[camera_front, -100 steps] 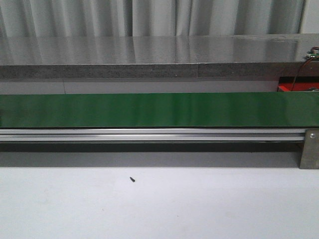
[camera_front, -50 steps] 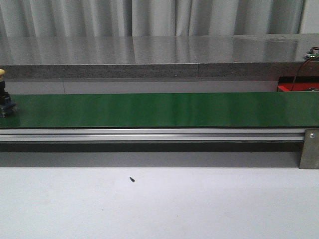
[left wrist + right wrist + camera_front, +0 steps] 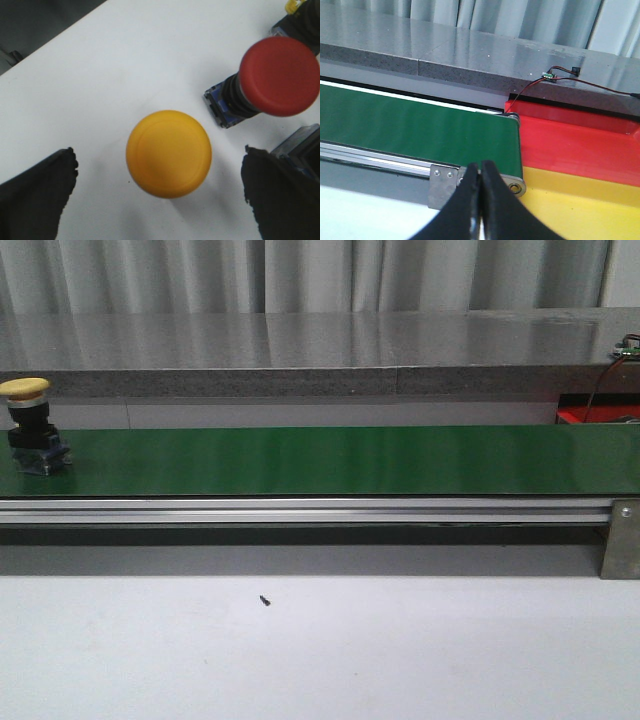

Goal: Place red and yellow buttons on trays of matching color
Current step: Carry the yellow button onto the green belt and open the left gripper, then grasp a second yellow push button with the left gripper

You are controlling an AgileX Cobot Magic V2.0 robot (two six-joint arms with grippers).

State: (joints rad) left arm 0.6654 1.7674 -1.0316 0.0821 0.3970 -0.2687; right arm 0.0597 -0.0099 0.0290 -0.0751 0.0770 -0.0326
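Green conveyor belt (image 3: 330, 460): yellow-capped push button (image 3: 30, 430) upright at far left
Left gripper (image 3: 160, 190): spread wide, empty, around yellow round button cap (image 3: 169, 153)
Right gripper (image 3: 480, 200): closed, empty

Third button (image 3: 300, 150) cut by frame edge; yellow tray (image 3: 580, 210) partly cropped.

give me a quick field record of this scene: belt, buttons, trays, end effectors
belt: green conveyor, one yellow button upright near its left end
left end effector: open, above a second yellow button on a white surface
nearby: red button beside it, apart
right end effector: shut, empty, near the belt's right end
trays: red tray, yellow tray, past that end, no buttons seen on them
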